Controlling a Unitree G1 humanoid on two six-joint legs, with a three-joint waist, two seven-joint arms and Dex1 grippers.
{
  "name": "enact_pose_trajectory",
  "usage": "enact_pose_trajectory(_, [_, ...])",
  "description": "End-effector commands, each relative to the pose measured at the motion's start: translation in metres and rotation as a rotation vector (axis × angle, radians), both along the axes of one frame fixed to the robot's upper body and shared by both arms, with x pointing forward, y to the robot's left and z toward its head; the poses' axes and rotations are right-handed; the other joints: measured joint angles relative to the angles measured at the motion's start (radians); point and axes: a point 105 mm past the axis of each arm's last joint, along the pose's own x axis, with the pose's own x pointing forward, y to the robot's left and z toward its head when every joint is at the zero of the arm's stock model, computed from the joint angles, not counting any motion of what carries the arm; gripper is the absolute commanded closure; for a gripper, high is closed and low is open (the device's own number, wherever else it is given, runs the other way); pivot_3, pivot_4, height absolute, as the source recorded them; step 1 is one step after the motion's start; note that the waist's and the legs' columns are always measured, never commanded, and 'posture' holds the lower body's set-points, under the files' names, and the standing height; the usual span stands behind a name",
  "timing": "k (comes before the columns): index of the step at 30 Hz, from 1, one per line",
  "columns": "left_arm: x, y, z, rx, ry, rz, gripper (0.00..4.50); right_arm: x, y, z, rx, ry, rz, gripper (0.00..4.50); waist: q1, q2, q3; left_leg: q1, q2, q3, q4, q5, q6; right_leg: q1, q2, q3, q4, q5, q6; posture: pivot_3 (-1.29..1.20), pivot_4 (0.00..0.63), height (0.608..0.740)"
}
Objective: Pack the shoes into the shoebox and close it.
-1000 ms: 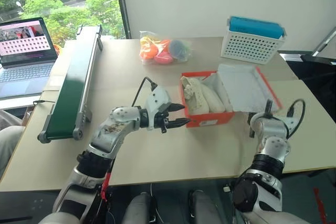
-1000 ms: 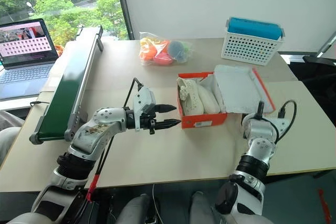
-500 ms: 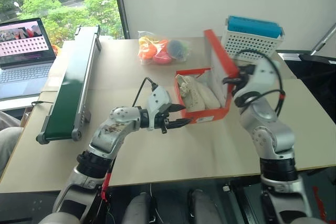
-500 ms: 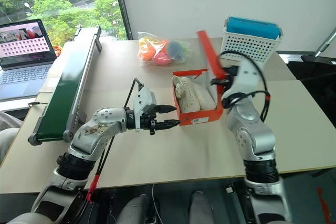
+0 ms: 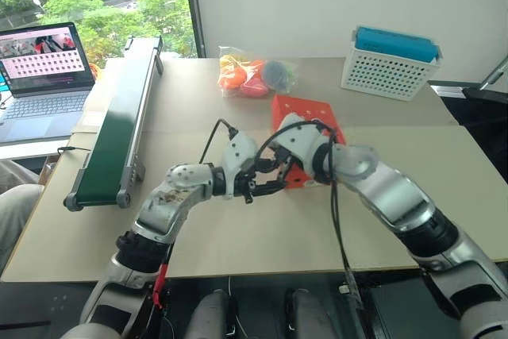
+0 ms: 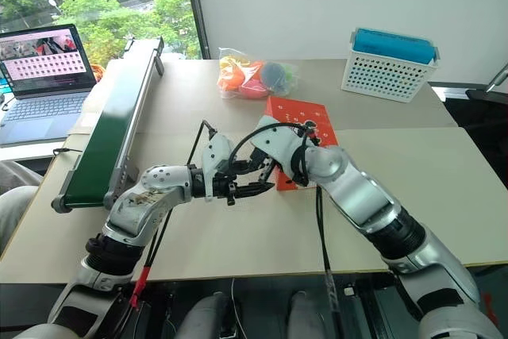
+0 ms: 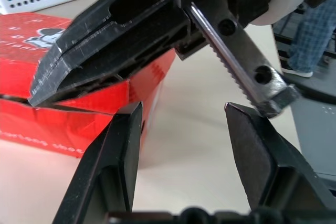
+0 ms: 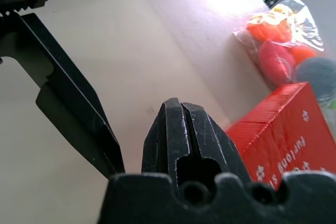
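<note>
The shoebox point(image 6: 305, 121) lid hides its inside — the robot's right arm covers its near end.

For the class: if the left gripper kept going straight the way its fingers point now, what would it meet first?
Most likely the right gripper, whose shut black fingers cross directly ahead of the left gripper. Just behind sits the closed orange-red shoebox. Depth is hard to judge, so the fingers might slip under it and reach the box.

The shoebox point(image 5: 305, 129) is orange-red, its lid printed with small white flower marks and white lettering. It sits on a pale beige desk point(image 5: 238, 228). Both end effectors, left point(image 5: 267, 182) and right point(image 8: 186, 129), have black fingers. The lattice basket point(image 5: 387, 74) is white with a blue thing on top. The conveyor belt point(image 5: 115, 129) is dark green.
</note>
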Motion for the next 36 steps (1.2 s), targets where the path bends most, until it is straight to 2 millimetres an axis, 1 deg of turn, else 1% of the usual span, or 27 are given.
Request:
enact_pose_trajectory(1, [-0.005,-0.002,0.014,-0.032,-0.051,-0.009,1.86,0.038,-0.034,0.046,0.137,-0.064,-0.172,4.48,0.002,0.0,0.0,0.0,0.0,0.0,0.0,0.0,-0.001,0.0,0.0,0.0,0.0,0.0,0.0,0.0,0.15,0.705])
enact_pose_trajectory(2, [-0.005,-0.002,0.014,-0.033,-0.051,-0.005,1.86,0.047,-0.042,0.052,0.169,-0.063,-0.215,4.48,0.003,0.0,0.0,0.0,0.0,0.0,0.0,0.001,-0.001,0.0,0.0,0.0,0.0,0.0,0.0,0.0,0.15,0.705])
enact_pose_trajectory(4, [-0.005,-0.001,0.014,-0.035,-0.052,0.003,1.86,0.061,-0.056,0.056,0.231,-0.034,-0.273,4.48,0.005,0.0,0.0,-0.001,0.0,0.0,0.0,0.001,-0.001,0.0,0.0,-0.001,0.0,0.0,0.0,0.0,0.15,0.705])
enact_pose_trajectory(7, [-0.006,-0.001,0.015,-0.038,-0.053,0.011,1.86,0.072,-0.065,0.049,0.282,0.028,-0.313,4.48,0.0,0.0,0.0,-0.001,0.0,0.0,0.0,0.001,-0.002,0.0,0.0,-0.001,-0.001,0.0,0.0,0.0,0.15,0.705])
enact_pose_trajectory(8, [-0.005,0.0,0.015,-0.038,-0.054,0.015,1.86,0.076,-0.068,0.041,0.293,0.061,-0.331,4.48,-0.001,0.0,0.0,-0.001,0.0,0.0,0.0,0.001,-0.002,0.0,0.0,-0.001,-0.001,0.0,0.0,0.0,0.15,0.705])
enact_pose_trajectory(9, [-0.005,0.0,0.015,-0.039,-0.054,0.019,1.86,0.08,-0.07,0.028,0.28,0.106,-0.349,4.48,-0.002,0.0,0.0,-0.001,0.0,0.0,0.0,0.001,-0.002,0.0,0.0,-0.001,0.0,0.0,0.0,0.0,0.15,0.705])
enact_pose_trajectory(11, [-0.005,0.001,0.015,-0.039,-0.055,0.026,1.86,0.081,-0.069,0.003,0.279,0.211,-0.352,4.48,-0.003,0.0,0.0,-0.001,0.0,0.001,0.0,0.002,-0.003,0.0,0.0,-0.001,0.0,0.0,0.0,0.0,0.15,0.705])
enact_pose_trajectory(13, [-0.005,0.003,0.015,-0.038,-0.056,0.033,1.86,0.076,-0.063,-0.029,0.241,0.351,-0.327,4.48,-0.004,0.0,0.0,-0.001,0.0,0.001,0.0,0.002,-0.003,0.0,0.0,-0.001,0.001,0.0,0.0,0.0,0.15,0.705])
enact_pose_trajectory(15, [-0.005,0.004,0.015,-0.038,-0.057,0.039,1.86,0.072,-0.062,-0.049,0.261,0.465,-0.334,4.48,-0.006,0.0,0.0,-0.001,0.0,0.001,0.0,0.002,-0.003,-0.001,0.0,-0.001,0.001,0.0,0.0,0.0,0.15,0.705])
enact_pose_trajectory(17, [-0.005,0.004,0.014,-0.038,-0.057,0.043,1.86,0.071,-0.064,-0.063,0.256,0.535,-0.353,4.48,-0.007,0.0,0.0,0.0,0.0,0.001,0.0,0.002,-0.003,0.0,0.0,-0.001,0.001,0.0,0.0,0.0,0.15,0.705])
enact_pose_trajectory(20, [-0.005,0.005,0.014,-0.038,-0.057,0.049,1.86,0.071,-0.071,-0.078,0.208,0.568,-0.374,4.48,-0.007,0.0,-0.002,0.001,0.0,0.0,0.0,0.002,-0.003,0.001,0.0,-0.001,0.002,0.0,0.0,0.0,0.15,0.705])
enact_pose_trajectory(25, [-0.004,0.007,0.013,-0.044,-0.056,0.068,1.86,0.068,-0.072,-0.091,0.188,0.595,-0.374,4.48,-0.008,-0.001,-0.003,0.004,0.0,0.0,0.0,0.002,-0.003,0.004,0.0,-0.001,0.001,0.0,0.0,0.0,0.15,0.705])
enact_pose_trajectory(28, [-0.005,0.008,0.013,-0.046,-0.056,0.071,1.86,0.066,-0.072,-0.091,0.208,0.597,-0.375,4.48,-0.008,-0.001,-0.003,0.012,0.0,0.0,-0.003,0.001,-0.003,0.012,0.0,-0.001,-0.001,0.0,0.0,0.0,0.15,0.705])
enact_pose_trajectory(30, [-0.005,0.008,0.013,-0.047,-0.056,0.073,1.86,0.067,-0.074,-0.085,0.227,0.573,-0.381,4.48,-0.007,-0.001,-0.003,0.018,0.0,0.0,-0.006,0.001,-0.003,0.017,0.0,-0.001,-0.003,0.0,0.0,0.0,0.15,0.705])
enact_pose_trajectory(33, [-0.005,0.009,0.012,-0.039,-0.062,0.085,1.86,0.068,-0.081,-0.061,0.297,0.519,-0.397,4.48,-0.005,-0.001,-0.003,0.018,0.0,0.0,-0.007,0.001,-0.004,0.016,0.0,-0.001,-0.002,0.0,0.0,0.0,0.15,0.705])
enact_pose_trajectory(35, [-0.002,0.012,0.01,-0.037,-0.066,0.111,1.86,0.064,-0.092,-0.037,0.369,0.478,-0.428,4.48,-0.003,-0.001,-0.003,0.018,0.0,0.0,-0.009,0.001,-0.005,0.015,-0.001,-0.001,-0.002,0.0,0.0,0.0,0.15,0.705])
enact_pose_trajectory(36, [-0.001,0.012,0.01,-0.037,-0.067,0.121,1.86,0.061,-0.097,-0.029,0.389,0.461,-0.444,4.48,0.0,-0.001,-0.003,0.017,0.0,0.0,-0.009,0.002,-0.005,0.015,-0.001,-0.001,-0.003,0.0,0.0,0.0,0.15,0.705])
